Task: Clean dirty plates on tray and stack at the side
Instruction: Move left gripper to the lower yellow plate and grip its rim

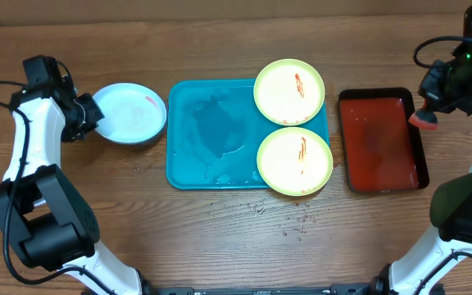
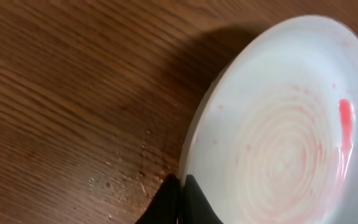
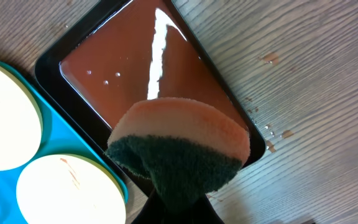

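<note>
There's the left gripper (image 1: 94, 114) pinching the rim of the pale plate (image 1: 131, 113), just left of the turquoise tray (image 1: 207, 135); two yellow-green plates (image 1: 289, 91) lie on it, smeared red, while the right gripper (image 1: 429, 108) clamps a sponge (image 1: 424, 122) over the dark red tray (image 1: 381, 141)

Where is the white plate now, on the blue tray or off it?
Off it: the white plate is over the table, left of the tray, its rim pinched in the left tool.
</note>
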Robot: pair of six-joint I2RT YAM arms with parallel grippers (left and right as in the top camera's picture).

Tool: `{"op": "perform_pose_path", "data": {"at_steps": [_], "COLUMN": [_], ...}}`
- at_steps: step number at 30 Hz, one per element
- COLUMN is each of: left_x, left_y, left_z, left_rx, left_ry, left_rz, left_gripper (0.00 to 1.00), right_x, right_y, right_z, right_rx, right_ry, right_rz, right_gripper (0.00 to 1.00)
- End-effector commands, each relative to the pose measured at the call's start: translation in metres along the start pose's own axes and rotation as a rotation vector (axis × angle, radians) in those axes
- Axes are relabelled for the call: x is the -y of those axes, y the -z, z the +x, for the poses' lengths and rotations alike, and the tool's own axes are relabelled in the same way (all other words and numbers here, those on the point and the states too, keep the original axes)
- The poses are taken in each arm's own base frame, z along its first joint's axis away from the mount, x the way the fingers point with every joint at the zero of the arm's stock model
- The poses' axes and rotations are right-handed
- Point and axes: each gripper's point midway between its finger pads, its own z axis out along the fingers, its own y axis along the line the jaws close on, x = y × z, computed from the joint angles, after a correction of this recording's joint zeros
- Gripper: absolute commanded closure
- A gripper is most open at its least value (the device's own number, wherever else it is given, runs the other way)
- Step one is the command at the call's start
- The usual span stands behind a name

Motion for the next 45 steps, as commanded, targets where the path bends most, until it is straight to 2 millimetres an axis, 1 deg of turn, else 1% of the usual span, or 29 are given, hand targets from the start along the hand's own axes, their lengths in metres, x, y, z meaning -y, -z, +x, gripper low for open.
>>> {"op": "perform_pose_path", "data": {"at_steps": [1,3,5,8,9,10,11,13,15,17,19,20,22,23,25,27,28,29,30,32,33,36,39,41,43,45], "left_x": [-0.013,-0.024,-0.03,-0.03,-0.029,-0.027,-0.025,-0.023,-0.016,-0.011,-0.008,-0.004,0.004,0.012,0.034,0.068,0.088,0.104,0.123,0.154,0.183,0.226,0.262,0.282,0.292,0.294], "left_y": [-0.009,-0.019,-0.025,-0.032,-0.032,-0.032,-0.033,-0.031,-0.028,-0.021,-0.01,-0.002,0.011,0.02,0.034,0.048,0.053,0.056,0.059,0.064,0.066,0.063,0.052,0.042,0.031,0.021], "left_z": [0.009,0.016,0.021,0.024,0.025,0.026,0.026,0.025,0.024,0.019,0.012,0.008,0.001,-0.002,-0.003,0.005,0.013,0.02,0.032,0.055,0.08,0.121,0.159,0.189,0.216,0.237], "left_rx": [0.015,0.019,0.024,0.032,0.031,0.028,0.027,0.024,0.014,0.005,0.003,0.001,0.0,-0.003,-0.015,-0.039,-0.056,-0.073,-0.096,-0.141,-0.181,-0.227,-0.269,-0.315,-0.366,-0.409], "left_ry": [0.033,0.087,0.106,0.103,0.101,0.098,0.092,0.073,0.032,0.012,-0.003,-0.02,-0.045,-0.075,-0.148,-0.24,-0.289,-0.321,-0.356,-0.412,-0.475,-0.547,-0.571,-0.597,-0.621,-0.652], "left_rz": [-0.048,-0.099,-0.12,-0.118,-0.115,-0.108,-0.105,-0.09,-0.06,-0.041,-0.036,-0.025,-0.015,0.004,0.069,0.176,0.238,0.284,0.343,0.421,0.467,0.467,0.451,0.448,0.431,0.401], "left_gripper": [0.96,0.96,0.96,0.96,0.94,0.91,0.78,0.67,0.6,0.52,0.49,0.47,0.46,0.45,0.44,0.43,0.42,0.42,0.42,0.42,0.42,0.42,0.41,0.41,0.41,0.43], "right_x": [-0.002,-0.002,-0.002,-0.002,-0.002,-0.002,-0.002,-0.003,-0.005,-0.006,-0.006,-0.005,-0.005,-0.006,-0.006,-0.006,-0.006,-0.007,-0.007,-0.007,-0.006,-0.007,-0.007,-0.007,-0.006,-0.006], "right_y": [0.012,0.012,0.012,0.012,0.012,0.012,0.012,0.012,0.012,0.012,0.012,0.012,0.012,0.012,0.012,0.012,0.012,0.012,0.012,0.012,0.012,0.012,0.012,0.012,0.012,0.012], "right_z": [0.002,0.002,0.002,0.002,0.002,0.002,0.002,0.002,0.003,0.003,0.003,0.003,0.003,0.003,0.002,0.001,0.001,0.0,0.0,0.0,0.001,0.0,0.001,0.001,0.001,0.002], "right_rx": [0.033,0.033,0.033,0.033,0.033,0.033,0.033,0.032,0.028,0.026,0.026,0.026,0.026,0.026,0.029,0.032,0.035,0.036,0.036,0.036,0.036,0.036,0.036,0.036,0.033,0.031], "right_ry": [0.009,0.009,0.009,0.008,0.008,0.008,0.008,0.008,0.009,0.009,0.009,0.009,0.009,0.009,0.009,0.009,0.01,0.01,0.01,0.013,0.013,0.022,0.032,0.032,0.032,0.035], "right_rz": [-0.017,-0.017,-0.017,-0.017,-0.017,-0.017,-0.018,-0.021,-0.033,-0.038,-0.039,-0.038,-0.038,-0.038,-0.039,-0.041,-0.042,-0.042,-0.042,-0.042,-0.042,-0.042,-0.042,-0.042,-0.041,-0.04], "right_gripper": [0.96,0.96,0.96,0.96,0.96,0.96,0.96,0.96,0.96,0.96,0.96,0.96,0.96,0.96,0.96,0.96,0.96,0.96,0.96,0.96,0.96,0.96,0.96,0.96,0.96,0.96]}}
